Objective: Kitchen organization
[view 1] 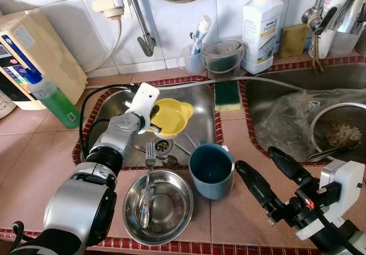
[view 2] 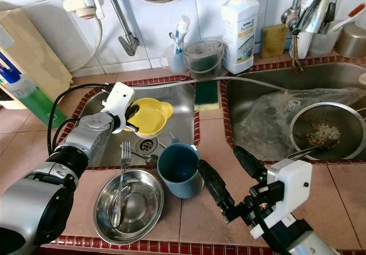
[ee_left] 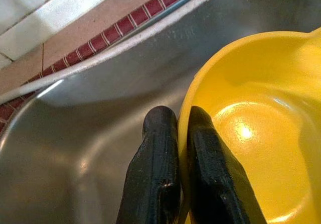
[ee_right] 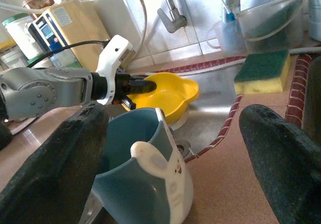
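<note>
**Yellow bowl pinched by its rim over the left sink**

Nearest us, at the bottom of the head view, lies the steel bowl [view 1: 158,207] with a fork [view 1: 147,180] leaning in it, and just to its right stands the blue mug [view 1: 211,171] on the tiled counter [view 1: 34,152]. Our right gripper [view 1: 274,180] hovers at the lower right with its two fingers spread wide and nothing between them; the wrist view shows the mug just ahead of them, not yet touched.

Our left gripper [ee_left: 176,148] reaches to the centre of the frame, over the left sink [view 1: 201,98]. Its fingers are clamped on the rim of the yellow bowl [view 1: 170,116], one inside the wall and one outside, and the bowl hangs tilted above the drain.

We judge the yellow bowl to be light, stiff plastic, glossy and probably slick if wet. A pinch on one edge lets it swing, so we want the fingers deep over the rim and slow moves. It should survive a knock.

The mug looks heavier, with smooth walls and a pale handle. The handle or a grasp across the rim seems the best hold; a squeeze on the round body could slip. The steel bowl is rigid and shallow, best taken at the rim, and the loose fork would rattle out if we tip it.

In the upper middle of the frame a sponge [view 1: 228,96] lies on the divider between the sinks.
</note>
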Motion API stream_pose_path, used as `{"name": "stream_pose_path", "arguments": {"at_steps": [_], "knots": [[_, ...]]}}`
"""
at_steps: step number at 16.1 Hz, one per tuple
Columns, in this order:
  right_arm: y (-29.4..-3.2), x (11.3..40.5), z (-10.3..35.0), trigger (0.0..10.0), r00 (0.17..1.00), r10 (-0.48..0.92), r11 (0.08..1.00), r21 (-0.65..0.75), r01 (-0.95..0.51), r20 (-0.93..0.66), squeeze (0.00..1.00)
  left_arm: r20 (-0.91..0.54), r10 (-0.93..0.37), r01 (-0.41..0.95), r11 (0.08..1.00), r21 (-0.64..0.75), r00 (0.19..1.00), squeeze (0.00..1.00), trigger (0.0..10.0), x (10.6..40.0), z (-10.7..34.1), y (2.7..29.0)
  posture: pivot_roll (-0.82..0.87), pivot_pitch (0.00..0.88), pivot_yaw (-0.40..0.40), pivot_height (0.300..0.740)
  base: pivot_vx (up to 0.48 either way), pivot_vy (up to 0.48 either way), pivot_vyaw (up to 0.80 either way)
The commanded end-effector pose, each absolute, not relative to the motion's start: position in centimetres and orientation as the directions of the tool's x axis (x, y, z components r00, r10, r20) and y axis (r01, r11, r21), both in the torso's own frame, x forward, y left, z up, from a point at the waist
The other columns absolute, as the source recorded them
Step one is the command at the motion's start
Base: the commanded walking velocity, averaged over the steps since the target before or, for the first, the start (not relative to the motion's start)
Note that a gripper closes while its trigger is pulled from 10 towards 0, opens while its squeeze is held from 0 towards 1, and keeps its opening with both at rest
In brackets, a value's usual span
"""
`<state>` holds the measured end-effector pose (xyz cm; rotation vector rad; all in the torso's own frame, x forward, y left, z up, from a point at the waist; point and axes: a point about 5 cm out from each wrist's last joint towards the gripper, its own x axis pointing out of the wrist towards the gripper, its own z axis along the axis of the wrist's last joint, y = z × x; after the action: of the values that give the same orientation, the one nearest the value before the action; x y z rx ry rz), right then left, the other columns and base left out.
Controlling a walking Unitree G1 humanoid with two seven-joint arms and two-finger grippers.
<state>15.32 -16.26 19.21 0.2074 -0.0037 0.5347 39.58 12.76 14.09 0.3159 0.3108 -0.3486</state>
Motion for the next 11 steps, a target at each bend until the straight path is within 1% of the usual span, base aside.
{"name": "stream_pose_path", "arguments": {"at_steps": [1,2,3,11], "knots": [[-15.77,15.10,19.74,10.0,0.842,0.532,0.821,0.191,-0.538,0.086,0.00,-0.357,-0.264,0.366,0.894,0.259,0.896,0.07,10.0,39.79,14.47,13.43,-0.36,0.071,0.247,0.732,0.000,0.000,0.00],[-15.72,15.13,19.78,10.0,0.840,0.535,0.819,0.188,-0.542,0.087,0.00,-0.365,-0.262,0.368,0.893,0.260,0.893,0.65,10.0,39.77,14.38,13.48,-0.36,0.071,0.248,0.732,0.000,0.000,0.00],[-15.71,15.17,19.81,10.0,0.840,0.536,0.819,0.185,-0.543,0.088,0.00,-0.364,-0.268,0.370,0.896,0.246,0.892,1.00,10.0,39.75,14.37,13.51,-0.36,0.073,0.246,0.732,0.000,0.000,0.00],[-15.68,15.90,19.99,10.0,0.835,0.538,0.816,0.180,-0.550,0.111,0.00,-0.353,-0.277,0.368,0.903,0.223,0.894,1.00,10.0,39.95,14.97,13.71,-0.33,0.071,0.240,0.732,0.000,0.000,0.00]]}}
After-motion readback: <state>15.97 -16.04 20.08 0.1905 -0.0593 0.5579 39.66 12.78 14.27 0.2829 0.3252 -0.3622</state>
